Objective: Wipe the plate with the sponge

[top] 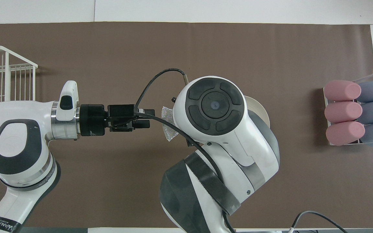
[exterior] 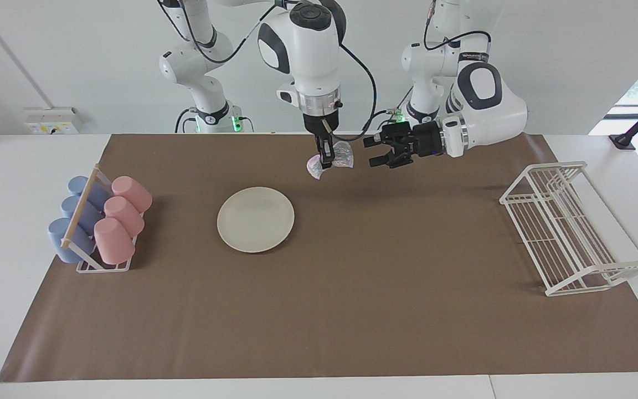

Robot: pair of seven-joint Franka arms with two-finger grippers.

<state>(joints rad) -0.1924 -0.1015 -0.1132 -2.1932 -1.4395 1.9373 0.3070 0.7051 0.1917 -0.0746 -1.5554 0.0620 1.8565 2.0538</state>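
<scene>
Noting largest first: plate (exterior: 255,219) lay flat on the brown surface (exterior: 385,277), bare. Right claw (exterior: 325,157) hung above the surface, pinching the sponge (exterior: 342,154); left claw (exterior: 381,151) moved toward it, spread wide. Best carry sponge over plate, lower gently, press lightly.

White arms (exterior: 308,50) with dark grey joint bands, black cables, seemingly black claws.

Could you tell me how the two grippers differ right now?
The right gripper points straight down and is shut on the sponge; the left gripper lies level, open and empty, aimed at the sponge from beside it. The right gripper hangs nearer to the plate. Both are raised above the brown mat.
</scene>
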